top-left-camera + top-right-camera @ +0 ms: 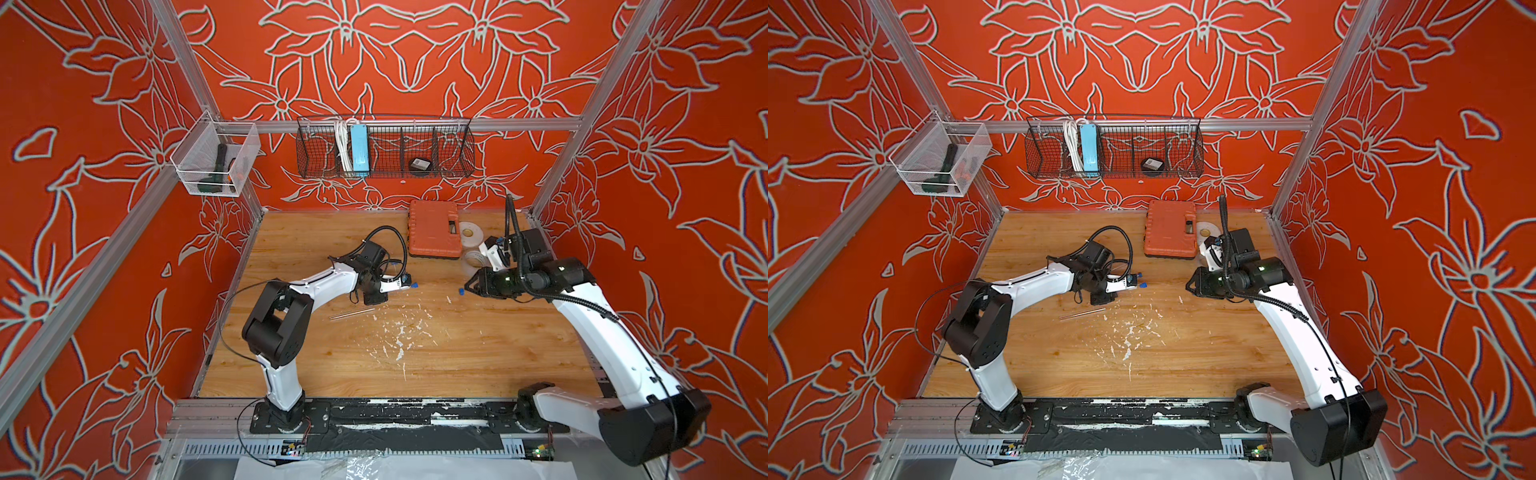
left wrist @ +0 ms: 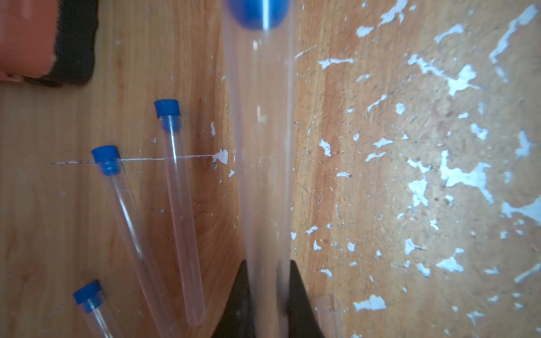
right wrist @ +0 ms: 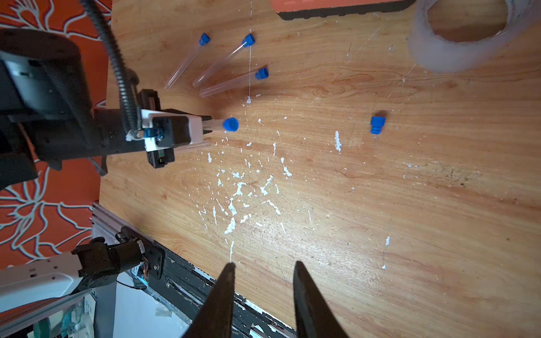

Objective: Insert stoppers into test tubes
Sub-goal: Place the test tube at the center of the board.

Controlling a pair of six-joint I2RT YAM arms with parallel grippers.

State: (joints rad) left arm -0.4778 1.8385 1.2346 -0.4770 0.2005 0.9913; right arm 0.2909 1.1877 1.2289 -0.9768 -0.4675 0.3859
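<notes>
1. Closest to the lens, R wrist view: my R gripper. Its two black fingers are parted w/ bare wood showing btw them, nothing held.
2. My L gripper is clamped on a clear test tube, which sticks straight out past the tips toward my R side.
3. A blue stopper sits in that tube's far end. It's blurred close up, so I can't tell how deep it's seated.
4. Room: a strip of bare table separates L and R tips in both top views. One loose stopper lies there, just ahead of my R tips and well apart from the held tube.
5. Back of my L gripper: three capped tubes lie flat in a fan, blue ends spread, closed ends converging. Can't tell if they touch.
6. One uncapped tube lies flat just front of my L gripper.
7. Edges: orange tool case near the back wall, two tape rolls just beside it, close to my R wrist.
8. Mid and front wood shows white paint flecks, up to the black front rail. My L elbow is near the left edge; my R arm runs along the right edge.
</notes>
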